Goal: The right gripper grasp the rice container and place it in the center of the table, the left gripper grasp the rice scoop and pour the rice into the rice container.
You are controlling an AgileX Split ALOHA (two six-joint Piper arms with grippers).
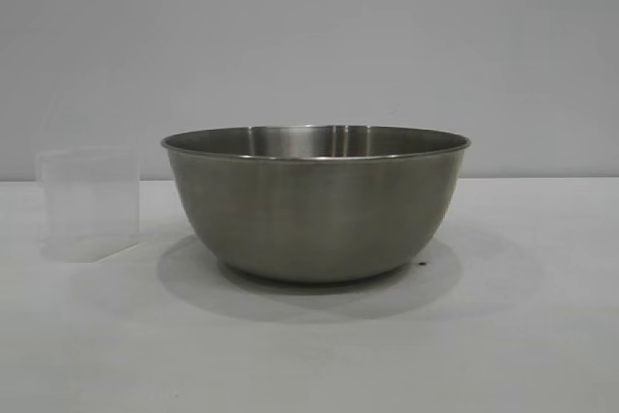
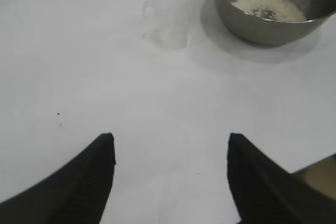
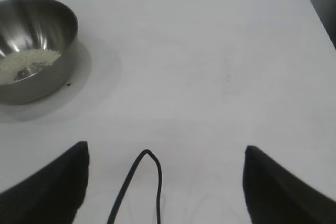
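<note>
**Scoop set down beside the bowl, both hands released and clear**

The rice container [image 1: 316, 205] serves as the landmark: a large steel bowl standing upright on the white table [image 1: 522, 336], about the middle of the exterior view.

Just to its left in that view stands the rice scoop [image 1: 89, 203], upright on the table, near the bowl but not touching it. Its frosted walls are faint against the pale table and wall, so its outline is hard to trace, and whether any grains remain inside cannot be told. In the left wrist view it shows only as a dim, washed-out shape [image 2: 167, 24] beside the bowl [image 2: 270, 9].

From the exterior view the inside of the bowl is hidden behind its near wall; only the rim and a strip of the far inner side show. The wrist views look into it: the rice [image 2: 270, 8] lies as a pale layer on the bottom, with a patch of bare metal showing near its middle. The bowl is cut off by the frame edge in both wrist views.

The left hand [image 2: 170, 153] is released, its dark fingers [image 2: 94, 177] spread wide over bare table, well apart from scoop and bowl, grasping nothing.

The right hand [image 3: 165, 163] is likewise released, fingers [image 3: 273, 187] wide, well clear of the bowl [image 3: 31, 45], with a thin black cable [image 3: 142, 182] looping between them. Neither arm shows in the exterior view.
</note>
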